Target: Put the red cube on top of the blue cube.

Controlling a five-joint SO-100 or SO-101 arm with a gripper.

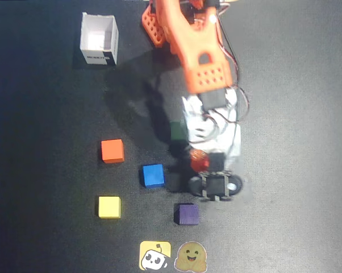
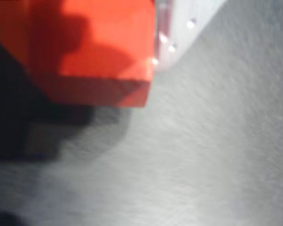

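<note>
Red fills my wrist view: the red cube (image 2: 92, 52) sits close up against a pale finger (image 2: 179, 28), with grey table (image 2: 212, 155) below. From overhead I see the gripper (image 1: 200, 162) with its jaws closed on that cube (image 1: 199, 160), just right of the blue cube (image 1: 153, 175). Orange cube (image 1: 112, 151), yellow cube (image 1: 109, 207) and purple cube (image 1: 186, 214) lie apart.
</note>
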